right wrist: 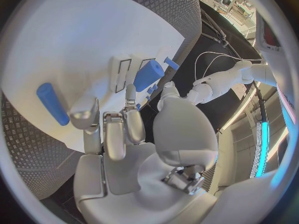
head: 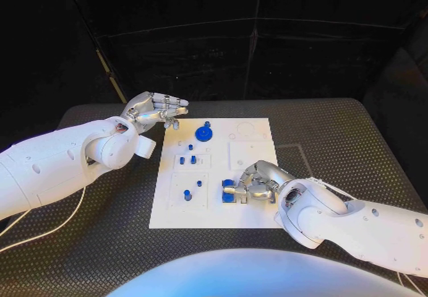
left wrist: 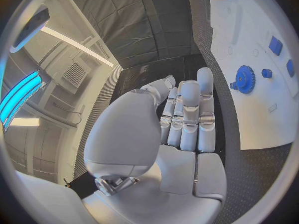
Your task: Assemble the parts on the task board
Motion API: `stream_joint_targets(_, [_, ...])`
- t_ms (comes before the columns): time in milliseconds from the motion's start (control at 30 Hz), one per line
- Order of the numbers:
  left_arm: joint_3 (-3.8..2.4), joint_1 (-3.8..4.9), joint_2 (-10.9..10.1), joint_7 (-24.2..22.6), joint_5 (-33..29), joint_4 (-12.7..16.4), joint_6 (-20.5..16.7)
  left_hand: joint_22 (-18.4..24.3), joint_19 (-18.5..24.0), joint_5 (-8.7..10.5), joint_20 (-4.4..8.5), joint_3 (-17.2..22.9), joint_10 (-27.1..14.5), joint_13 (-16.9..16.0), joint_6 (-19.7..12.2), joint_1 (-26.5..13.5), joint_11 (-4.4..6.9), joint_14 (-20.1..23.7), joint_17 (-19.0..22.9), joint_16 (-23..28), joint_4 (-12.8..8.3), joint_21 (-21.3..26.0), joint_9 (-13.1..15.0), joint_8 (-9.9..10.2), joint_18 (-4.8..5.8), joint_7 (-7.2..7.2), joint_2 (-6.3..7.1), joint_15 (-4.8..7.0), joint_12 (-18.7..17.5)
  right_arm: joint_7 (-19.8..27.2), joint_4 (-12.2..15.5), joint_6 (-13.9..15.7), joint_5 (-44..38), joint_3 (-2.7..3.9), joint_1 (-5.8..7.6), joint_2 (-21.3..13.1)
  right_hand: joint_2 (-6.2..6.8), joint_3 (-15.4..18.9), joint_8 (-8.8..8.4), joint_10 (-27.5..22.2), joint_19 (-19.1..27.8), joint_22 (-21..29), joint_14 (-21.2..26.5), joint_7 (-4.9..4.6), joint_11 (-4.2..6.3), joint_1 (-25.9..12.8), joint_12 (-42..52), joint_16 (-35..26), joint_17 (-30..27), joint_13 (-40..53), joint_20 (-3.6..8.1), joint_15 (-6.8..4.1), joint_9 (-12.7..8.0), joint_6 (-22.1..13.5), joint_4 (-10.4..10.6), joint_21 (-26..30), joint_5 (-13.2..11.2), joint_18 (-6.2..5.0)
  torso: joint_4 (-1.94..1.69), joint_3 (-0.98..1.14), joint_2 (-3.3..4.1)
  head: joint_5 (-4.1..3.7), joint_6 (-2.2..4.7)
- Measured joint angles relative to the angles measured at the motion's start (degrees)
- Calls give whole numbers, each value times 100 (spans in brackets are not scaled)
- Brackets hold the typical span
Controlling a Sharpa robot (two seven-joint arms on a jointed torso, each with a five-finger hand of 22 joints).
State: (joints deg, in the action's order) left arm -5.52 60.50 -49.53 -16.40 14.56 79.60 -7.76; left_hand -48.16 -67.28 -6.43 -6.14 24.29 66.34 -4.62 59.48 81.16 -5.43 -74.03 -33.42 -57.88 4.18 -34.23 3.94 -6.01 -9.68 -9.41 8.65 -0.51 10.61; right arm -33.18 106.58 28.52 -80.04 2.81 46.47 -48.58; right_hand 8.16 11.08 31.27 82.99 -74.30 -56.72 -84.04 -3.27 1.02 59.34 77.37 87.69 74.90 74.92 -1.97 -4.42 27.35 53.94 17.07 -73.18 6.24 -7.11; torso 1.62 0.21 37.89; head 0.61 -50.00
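Note:
The white task board [head: 254, 133] lies mid-table. On its far part sits a blue gear [head: 205, 132] [left wrist: 244, 79], with small blue pegs [head: 187, 160] standing nearer. My left hand [head: 159, 110] [left wrist: 187, 119] hovers at the board's far left corner with its fingers curled in. No blue part shows just under those fingers. My right hand [head: 254, 184] [right wrist: 118, 129] rests on the board's near right area, fingers bent down beside a blue block [head: 228, 184] [right wrist: 148, 74]. A blue rod [right wrist: 52, 103] lies apart from that hand.
Black ribbed matting [head: 107, 216] surrounds the board on all sides. A white cable [head: 54, 226] trails across the mat at the near left. A further small blue peg [head: 187, 194] stands on the board's near left section.

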Motion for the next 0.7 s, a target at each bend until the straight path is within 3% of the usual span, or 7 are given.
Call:
stream_joint_targets(100, [0, 0, -3, 2, 0, 3, 3, 0, 0, 0, 0, 0, 0, 0, 0, 0, 0, 0, 0, 0, 0, 0, 0, 0, 0, 0, 0, 0, 0, -7, -7, 1, -5, 0, 0, 1, 112, 0, 0, -21, 21, 28, 0, -21, -21, -188, -46, 0, 0, 0, 3, 0, 30, -21, 0, 26, -142, 0, 0, 0, -1, -3, 0])
stream_joint_targets(167, [0, 0, -5, 4, 0, 4, 5, 0, 0, 0, 0, 0, 0, 0, 0, 0, 0, 0, 0, 0, 0, 0, 0, 0, 0, 0, 0, 0, 0, -8, -9, 1, -7, 0, 0, 1, 116, -1, 0, -20, 28, 31, 0, -7, -20, -191, -46, 0, 0, 0, 10, 0, 36, -35, 0, 26, -142, 0, 0, 0, -2, -4, 0])
stream_joint_targets(300, [0, 0, -7, 6, 0, 5, 10, 0, 0, 0, 0, 0, 0, 0, 0, 0, 0, 0, 0, 0, 0, 0, -5, 0, 0, 0, 0, 0, 0, -6, -9, -3, -11, 0, 0, 1, 74, -130, -27, -20, 28, 31, 0, -3, -20, -149, -46, 0, 4, 0, 10, 0, 77, -39, 0, 26, 83, -1, 0, 0, -4, -4, 0])
stream_joint_targets(367, [0, 0, -8, 7, 0, 5, 12, -1, 0, 0, 0, 0, 0, 0, 0, 0, 0, 0, 0, 0, 0, 0, -5, 0, 0, 0, 0, 0, 0, 3, 1, -12, -13, 0, 1, 1, -106, -251, -28, -20, 28, 27, 0, -3, -21, 173, -46, 0, 4, 0, 10, 0, 115, -39, -28, 26, 461, -1, 0, 0, -4, -4, 0])
stream_joint_targets(433, [0, 0, -10, 8, 0, 5, 13, 3, 0, 0, 0, 0, -21, 0, -21, 0, -21, 0, 0, 0, 0, 0, -5, 0, 0, -21, 0, 0, 0, 16, 11, -28, -17, 0, 1, -3, -176, -321, -52, -20, 28, 20, 0, -3, -21, 645, -46, 0, 4, 0, 10, 0, 160, -39, -98, 26, 666, 0, 0, 1, -4, 3, 0])
stream_joint_targets(500, [0, 0, -12, 9, 0, 5, 15, 4, 0, 0, 0, 0, -21, 0, -21, 0, -21, 0, 0, 0, 0, 0, -5, 0, 0, -21, 0, 0, 0, 33, 30, -52, -30, 0, 1, -9, -191, -365, -51, -20, 28, 3, 0, -2, -20, 1037, -46, 0, 4, 0, 10, 0, 198, -39, -214, 26, 754, 0, 2, 1, -4, 8, 0])
stream_joint_targets(700, [0, 0, -14, 12, 0, 5, 17, 4, 0, 0, 0, 0, -21, 0, -21, 0, -21, 0, -1, 0, 0, 0, -5, 0, -1, -21, 0, 0, 0, 61, 46, -101, -101, -1, 1, -41, -324, -450, -51, -20, 28, -28, 0, 19, -20, 1565, -46, 0, 4, 0, 10, 1, 266, -17, -470, 25, 796, -1, 4, 3, -4, 10, 0])
